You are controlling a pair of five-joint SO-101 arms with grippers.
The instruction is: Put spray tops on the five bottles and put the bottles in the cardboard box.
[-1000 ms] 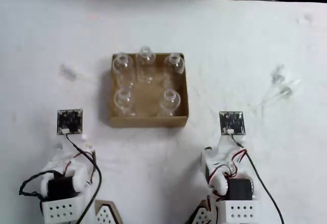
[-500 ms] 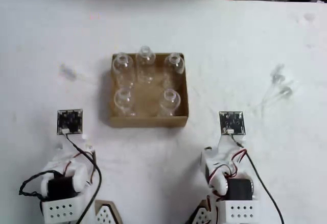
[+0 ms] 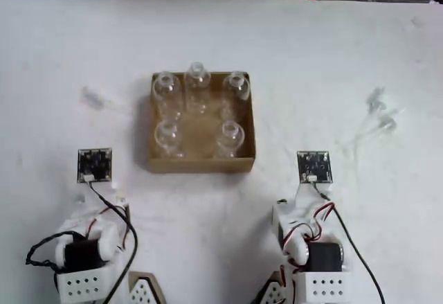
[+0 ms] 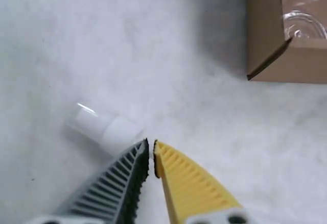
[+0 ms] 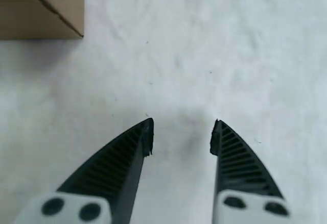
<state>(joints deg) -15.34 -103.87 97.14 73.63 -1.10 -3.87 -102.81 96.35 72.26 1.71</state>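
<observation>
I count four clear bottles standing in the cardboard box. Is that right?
Not quite. There are five clear bottles standing in the cardboard box, not four: three in the far row and two in the near row. The high view shows them all.

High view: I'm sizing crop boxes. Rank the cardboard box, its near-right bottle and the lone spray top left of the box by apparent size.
1. cardboard box, by far the largest.
2. near-right bottle, though it stands nearer the camera.
3. spray top, faint and clearly smallest.
</observation>
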